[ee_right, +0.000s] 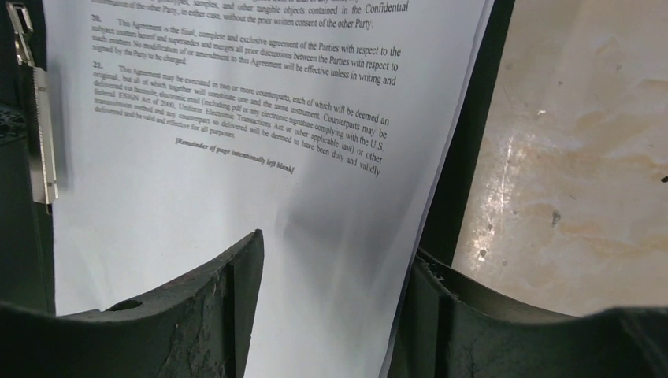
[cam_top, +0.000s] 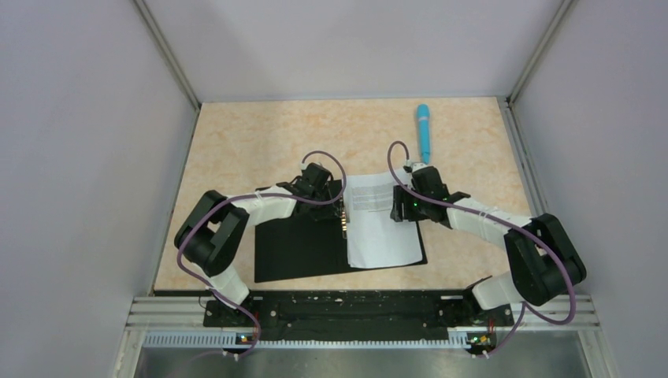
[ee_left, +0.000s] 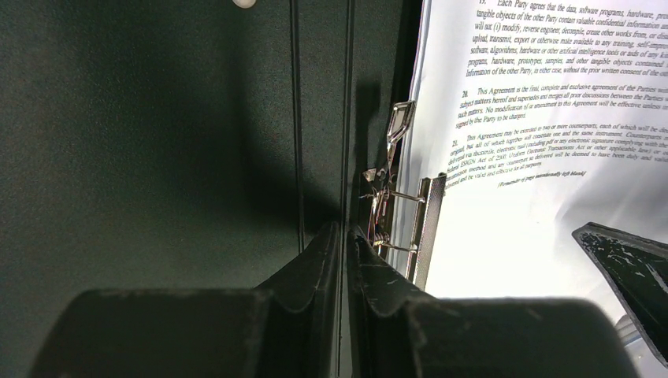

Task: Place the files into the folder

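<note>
My left gripper point(ee_left: 344, 236) sits at the far end of the open folder point(cam_top: 299, 248), its fingers pressed nearly together with only a sliver between them. The tips rest at the spine crease, just beside the metal clip point(ee_left: 386, 197). I cannot tell whether they pinch anything there or only bear down on the black inside panel.

The files point(cam_top: 382, 224) lie on the folder's right half, printed side up, their left edge against the clip bar. Whether that edge is tucked under the bar I cannot make out.

My right gripper point(ee_right: 337, 246) hovers over the sheets' right edge with its fingers spread and nothing between them. One finger is above the paper, the other above the folder's dark margin beside the table point(ee_right: 583, 157). Well beyond, a blue stick point(cam_top: 424, 130) lies apart from all this.

I judge the placing step nearly done: the sheets are in, the cover not yet closed. Next I need to get the paper edge secured at the clip, then swing the left cover over without dragging the sheets.
</note>
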